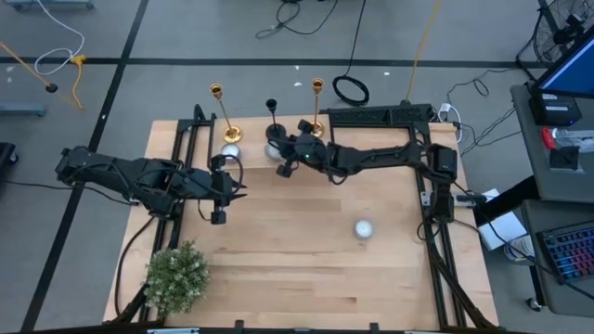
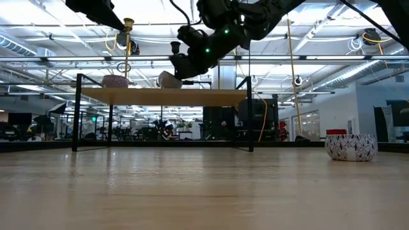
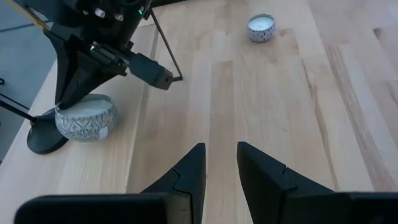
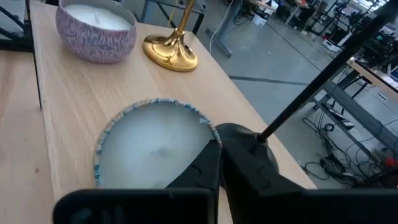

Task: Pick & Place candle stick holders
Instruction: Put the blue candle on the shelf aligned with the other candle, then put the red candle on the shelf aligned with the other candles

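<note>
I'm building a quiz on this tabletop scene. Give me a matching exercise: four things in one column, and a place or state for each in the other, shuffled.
1 black candlestick
2 plant
3 left tool
4 right tool

A open, over the bare table
B a table corner on the left arm's side
C between the gold candlesticks
D at the black candlestick's base

Pairs: 1-C, 2-B, 3-A, 4-D

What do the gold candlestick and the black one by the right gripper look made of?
Gold candlestick: likely polished metal, its base shows mirror-like highlights. Black candlestick: matte dark finish, perhaps painted metal; hard to tell. The right gripper sits at its base.
</note>
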Robot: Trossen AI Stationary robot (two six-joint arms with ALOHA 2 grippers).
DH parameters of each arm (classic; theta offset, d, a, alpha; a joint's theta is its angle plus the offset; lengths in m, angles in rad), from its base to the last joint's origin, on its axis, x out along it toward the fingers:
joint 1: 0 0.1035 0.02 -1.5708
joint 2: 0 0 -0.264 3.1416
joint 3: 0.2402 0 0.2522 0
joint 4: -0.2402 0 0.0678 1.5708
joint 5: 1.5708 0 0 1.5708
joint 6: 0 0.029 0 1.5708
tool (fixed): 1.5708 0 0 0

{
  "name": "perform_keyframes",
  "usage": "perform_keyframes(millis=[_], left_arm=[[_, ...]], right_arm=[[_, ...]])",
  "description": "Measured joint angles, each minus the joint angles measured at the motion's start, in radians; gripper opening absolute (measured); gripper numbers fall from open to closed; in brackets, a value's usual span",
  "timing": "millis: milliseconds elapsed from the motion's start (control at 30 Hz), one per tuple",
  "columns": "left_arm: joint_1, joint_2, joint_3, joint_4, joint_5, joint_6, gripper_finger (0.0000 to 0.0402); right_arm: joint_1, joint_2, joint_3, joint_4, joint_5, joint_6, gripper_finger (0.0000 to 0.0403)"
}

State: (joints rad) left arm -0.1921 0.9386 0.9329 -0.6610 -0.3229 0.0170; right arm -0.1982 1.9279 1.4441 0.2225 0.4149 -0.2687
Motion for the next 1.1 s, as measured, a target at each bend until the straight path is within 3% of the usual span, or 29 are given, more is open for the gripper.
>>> perform_keyframes(millis=[233, 567, 733, 1100], left_arm=[[0.000, 0.000, 0.000, -0.002, 0.002, 0.002, 0.0097], [0.000, 0.000, 0.000, -0.002, 0.005, 0.000, 0.0097], [0.000, 0.000, 0.000, -0.005, 0.007, -0.011, 0.0097], [0.000, 0.000, 0.000, -0.034, 0.007, -0.043, 0.0097]], right_arm=[[0.000, 0.001, 0.000, 0.011, 0.000, 0.019, 0.0031], [0.009, 0.001, 0.000, 0.038, 0.000, 0.014, 0.0103], [0.054, -0.056, -0.002, 0.018, 0.001, -0.037, 0.0125], [0.209, -0.261, -0.002, -0.358, 0.003, 0.026, 0.0130]])
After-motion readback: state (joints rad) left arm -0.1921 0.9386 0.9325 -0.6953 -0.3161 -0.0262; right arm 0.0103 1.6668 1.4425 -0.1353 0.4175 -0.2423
